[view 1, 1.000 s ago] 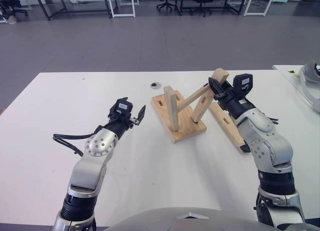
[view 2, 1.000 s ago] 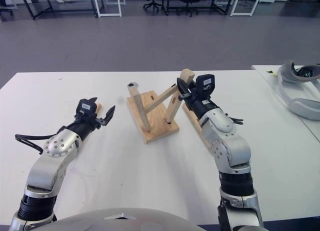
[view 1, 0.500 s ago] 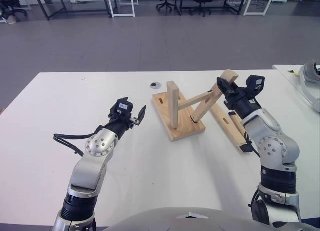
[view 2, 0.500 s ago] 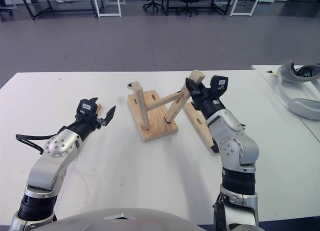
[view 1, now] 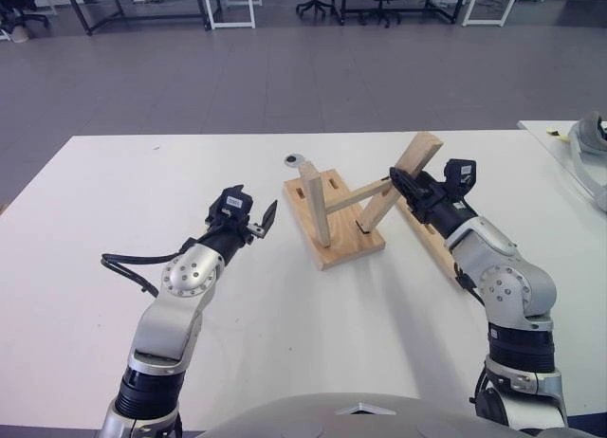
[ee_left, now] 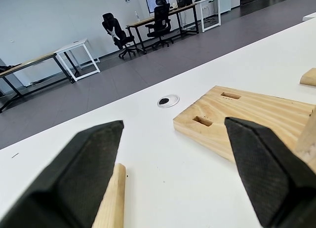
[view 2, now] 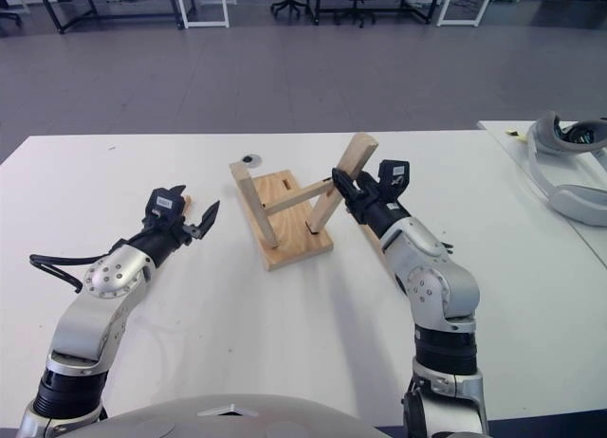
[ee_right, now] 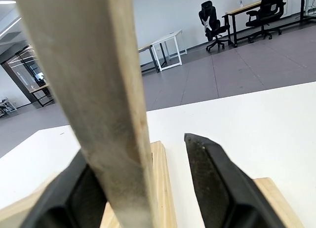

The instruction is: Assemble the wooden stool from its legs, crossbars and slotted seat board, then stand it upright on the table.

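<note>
On the white table [view 1: 114, 191], the seat board [view 1: 343, 237] is laid flat, with an upright leg [view 1: 318, 206] slotted in. The tilted leg [view 1: 422, 152] is straddled mid-length by the right gripper [view 1: 396, 180] — jaws apart, contact on one side only. The left gripper [view 1: 254, 210] is held spread to the board's left. The wood is judged stiff and light — a mid-length hold is advised.

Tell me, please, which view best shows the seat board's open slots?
The left wrist view: the seat board lies close, two open slots plain between the left gripper's fingers. The eye views show the whole board, slots as small dark marks. In the right wrist view a leg blocks most of it.
</note>
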Motion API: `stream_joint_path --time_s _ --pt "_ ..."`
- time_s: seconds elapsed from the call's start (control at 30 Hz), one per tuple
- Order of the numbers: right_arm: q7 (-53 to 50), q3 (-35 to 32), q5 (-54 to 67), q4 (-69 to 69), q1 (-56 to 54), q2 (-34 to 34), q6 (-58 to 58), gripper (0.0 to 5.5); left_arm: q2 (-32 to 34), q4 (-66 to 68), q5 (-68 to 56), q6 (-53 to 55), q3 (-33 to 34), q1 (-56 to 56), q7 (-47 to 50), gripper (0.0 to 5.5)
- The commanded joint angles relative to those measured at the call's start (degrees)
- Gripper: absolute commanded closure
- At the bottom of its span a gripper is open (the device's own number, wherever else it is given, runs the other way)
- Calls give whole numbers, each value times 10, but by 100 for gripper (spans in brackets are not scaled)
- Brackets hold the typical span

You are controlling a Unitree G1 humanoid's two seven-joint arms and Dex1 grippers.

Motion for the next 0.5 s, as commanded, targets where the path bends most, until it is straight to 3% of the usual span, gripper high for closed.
stream_joint_path --time_s 0.03,0.27,0.5 --pt "-17 -14 30 -20 -29 23 17 299 0 4 10 1 -6 -5 -2 173" --pt "-36 -48 74 -48 -39 35 22 299 -4 9 12 -7 -9 -3 3 173" --pt "-47 13 3 -31 -103 9 42 299 -13 11 13 -10 -14 -2 10 173"
